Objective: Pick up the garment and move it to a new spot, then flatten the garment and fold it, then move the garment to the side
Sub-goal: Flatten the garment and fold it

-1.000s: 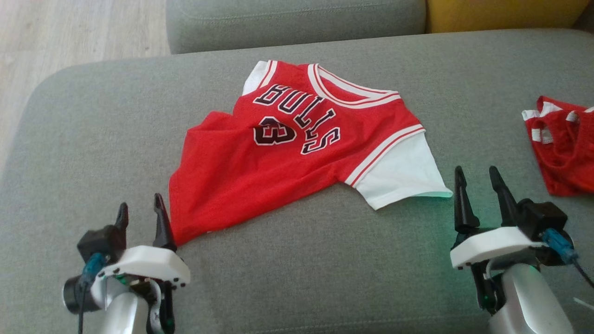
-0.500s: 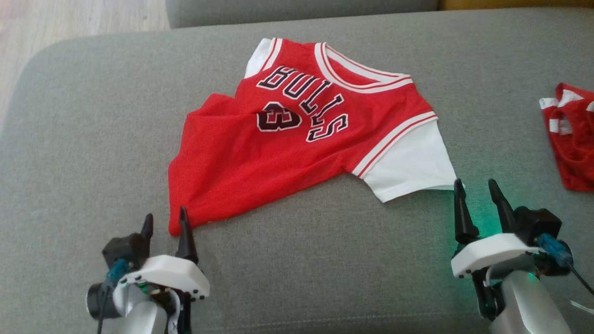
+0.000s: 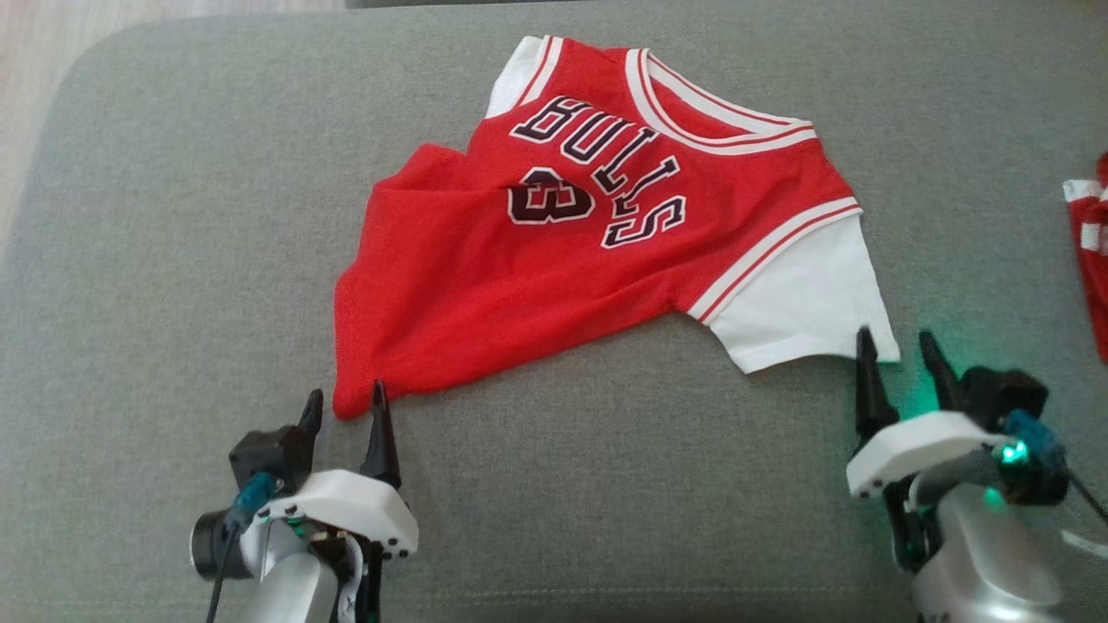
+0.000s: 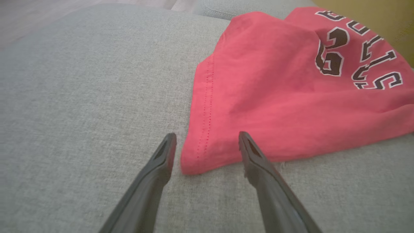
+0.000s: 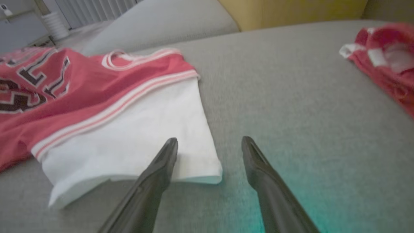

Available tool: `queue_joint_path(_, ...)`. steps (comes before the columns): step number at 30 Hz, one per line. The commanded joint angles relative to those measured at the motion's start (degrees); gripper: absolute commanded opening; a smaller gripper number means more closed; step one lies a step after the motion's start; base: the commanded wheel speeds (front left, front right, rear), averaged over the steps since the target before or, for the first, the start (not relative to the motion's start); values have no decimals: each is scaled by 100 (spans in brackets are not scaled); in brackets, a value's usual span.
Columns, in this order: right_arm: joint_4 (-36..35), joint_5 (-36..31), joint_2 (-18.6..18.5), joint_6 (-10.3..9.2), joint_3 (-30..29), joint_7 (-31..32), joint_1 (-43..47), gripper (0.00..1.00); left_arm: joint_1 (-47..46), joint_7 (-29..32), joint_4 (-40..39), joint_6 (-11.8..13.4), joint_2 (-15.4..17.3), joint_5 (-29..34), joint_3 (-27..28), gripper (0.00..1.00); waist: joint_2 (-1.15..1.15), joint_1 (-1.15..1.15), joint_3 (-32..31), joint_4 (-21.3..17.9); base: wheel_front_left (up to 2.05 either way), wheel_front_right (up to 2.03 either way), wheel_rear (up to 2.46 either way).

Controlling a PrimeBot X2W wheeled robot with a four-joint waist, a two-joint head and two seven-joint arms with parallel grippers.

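Jaws apart at jersey (image 3: 485, 294) corners

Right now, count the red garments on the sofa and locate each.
2. The Bulls jersey lies spread mid-cushion; a second red garment sits at the head view's right edge, partly cut off. Others may lie out of frame.

The grey cushion (image 3: 173, 260) carried a red jersey (image 3: 554, 277), spread print-up. Its red hem corner lay between the parted jaws of the left gripper (image 3: 345, 391), and its white sleeve corner between those of the right gripper (image 3: 894, 334). A second red garment (image 3: 1091, 251) lay well right of the right jaws.
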Motion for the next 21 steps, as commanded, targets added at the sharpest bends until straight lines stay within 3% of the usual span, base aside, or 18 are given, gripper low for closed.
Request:
queue_joint_path(1,-30,-54,6,37,113,-37,-130,100,-191,-35,-155,1,49,-43,177,100,0,0,14,22,0,0,0)
queue_joint_path(5,681,-397,6,37,91,-37,-239,100,-203,-35,-159,11,49,-49,195,100,0,0,43,70,0,0,0)
queue_joint_path(6,787,-427,6,37,93,-37,-260,88,-205,-35,-161,13,49,-54,197,100,0,0,48,72,0,0,0)
queue_joint_path(7,878,-439,6,37,107,-37,-278,68,-208,-35,-160,15,49,-58,198,100,0,0,52,74,0,0,0)
queue_joint_path(8,968,-438,6,37,134,-37,-295,11,-210,-35,-159,17,49,-67,202,100,0,0,53,73,0,0,0)
queue_joint_path(9,1028,-423,6,37,149,-37,-319,0,-210,-35,-158,19,49,-74,207,100,0,0,55,67,0,0,0)
queue_joint_path(12,1104,-292,6,37,226,-37,-393,0,-198,-35,-154,29,49,-95,234,100,0,0,49,26,0,0,0)
queue_joint_path(21,383,-153,-126,37,-42,-37,-271,0,-121,-35,-26,-131,49,-223,193,100,0,0,-34,-138,0,0,0)
